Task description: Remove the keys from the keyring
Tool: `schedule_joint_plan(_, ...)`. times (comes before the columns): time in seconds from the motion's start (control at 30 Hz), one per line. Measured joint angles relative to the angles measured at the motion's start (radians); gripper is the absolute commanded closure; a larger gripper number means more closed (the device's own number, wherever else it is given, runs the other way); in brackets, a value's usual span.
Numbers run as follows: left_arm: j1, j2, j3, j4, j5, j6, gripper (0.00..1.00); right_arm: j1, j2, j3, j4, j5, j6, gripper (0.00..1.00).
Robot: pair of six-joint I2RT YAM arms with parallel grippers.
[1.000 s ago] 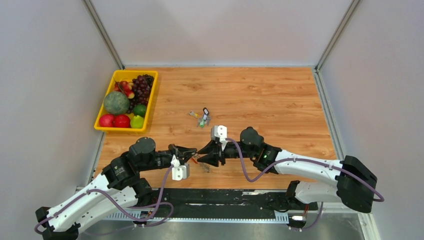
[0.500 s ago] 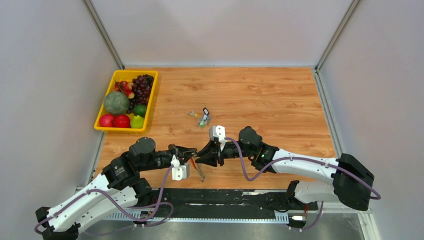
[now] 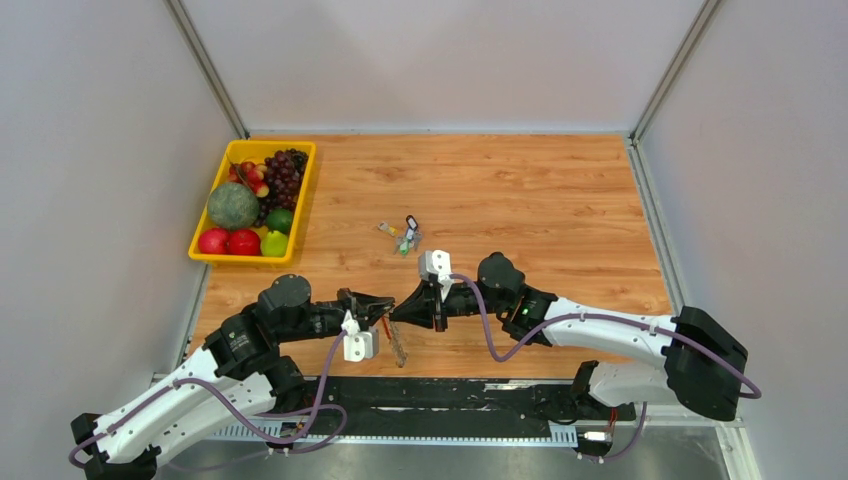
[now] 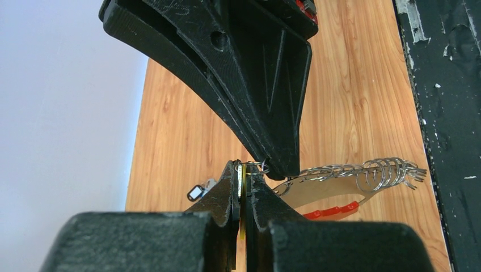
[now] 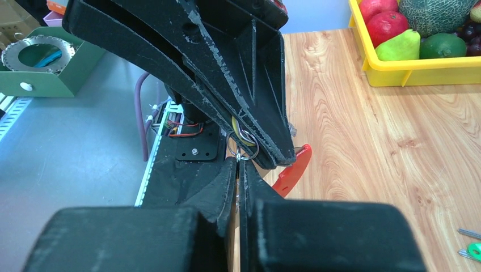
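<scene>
My left gripper [image 3: 388,303] and right gripper [image 3: 393,316] meet tip to tip above the table's near edge. In the left wrist view the left gripper [image 4: 241,167] is shut on a thin flat key with a yellow strip [image 4: 240,187], seen edge-on. A small silver ring [image 4: 256,166] sits at its top. In the right wrist view the right gripper [image 5: 239,158] is shut on that small ring [image 5: 245,152]. The red keyring [image 4: 332,212] hangs below to the right, edged by a grey metal fan of small rings [image 4: 363,170]. From above, the keyring [image 3: 387,328] and fan [image 3: 398,345] dangle under the grippers.
A loose cluster with green, black and yellow bits [image 3: 405,235] lies on the wood behind the grippers. A yellow fruit tray [image 3: 240,260] stands at the far left. A black strip [image 3: 450,395] runs along the table's near edge.
The right gripper has shifted slightly left towards the left gripper. The hanging fan of small rings has swung down and to the left. The left gripper stays shut; the right has just closed.
</scene>
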Motion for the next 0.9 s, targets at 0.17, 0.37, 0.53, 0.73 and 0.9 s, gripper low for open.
schedule_joint_plan(0.17,0.000,0.000,0.000,0.003,0.000,0.000,1.00,0.000,0.001,0.000,0.008,0.001,0.010,1.00)
schedule_joint_plan(0.37,-0.001,0.000,0.000,0.013,0.001,0.000,1.00,-0.008,-0.012,-0.003,0.011,-0.010,0.028,1.00)
schedule_joint_plan(0.53,-0.004,-0.002,0.000,0.043,0.025,-0.001,1.00,-0.027,-0.055,-0.030,0.036,-0.047,0.063,1.00)
schedule_joint_plan(0.73,-0.007,-0.007,0.000,0.074,0.045,-0.002,1.00,-0.056,-0.063,-0.034,0.071,-0.100,0.143,1.00)
schedule_joint_plan(0.9,-0.009,-0.011,0.000,0.093,0.063,-0.002,1.00,-0.073,-0.063,-0.034,0.101,-0.143,0.227,1.00)
